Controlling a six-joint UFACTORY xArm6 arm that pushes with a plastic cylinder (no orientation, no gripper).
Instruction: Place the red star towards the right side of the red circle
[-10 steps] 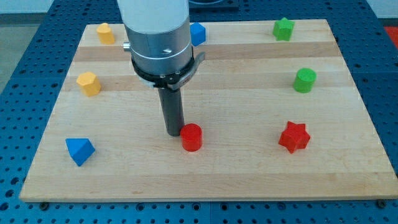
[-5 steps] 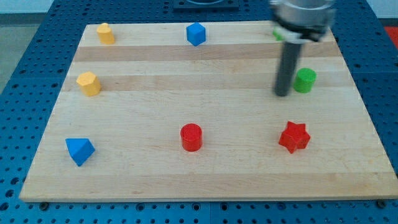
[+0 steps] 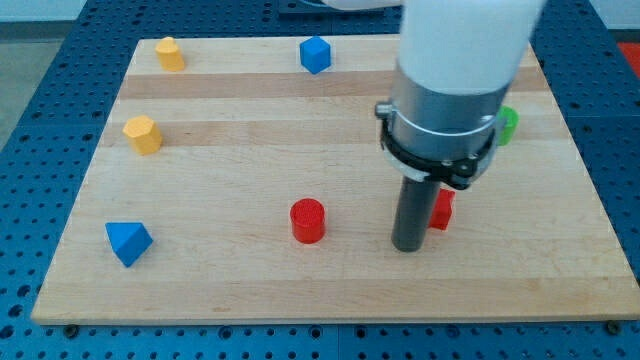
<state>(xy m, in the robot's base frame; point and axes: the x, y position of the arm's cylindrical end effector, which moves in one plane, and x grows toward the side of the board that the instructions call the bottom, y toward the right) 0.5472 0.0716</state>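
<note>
The red circle (image 3: 308,220) is a short red cylinder at the board's lower middle. The red star (image 3: 441,209) is to its right, mostly hidden behind my dark rod; only a red sliver shows. My tip (image 3: 406,246) rests on the board just left of and below the star, touching or nearly touching it, and well right of the red circle.
Two yellow blocks (image 3: 170,53) (image 3: 142,134) sit at the upper left. A blue cube (image 3: 315,54) is at the top middle, a blue wedge (image 3: 128,242) at the lower left. A green block (image 3: 508,123) peeks out behind the arm at right.
My tip moved from beside the green block down and left to the red star. The star has shifted left from its earlier spot. The arm's body now hides the upper right.
</note>
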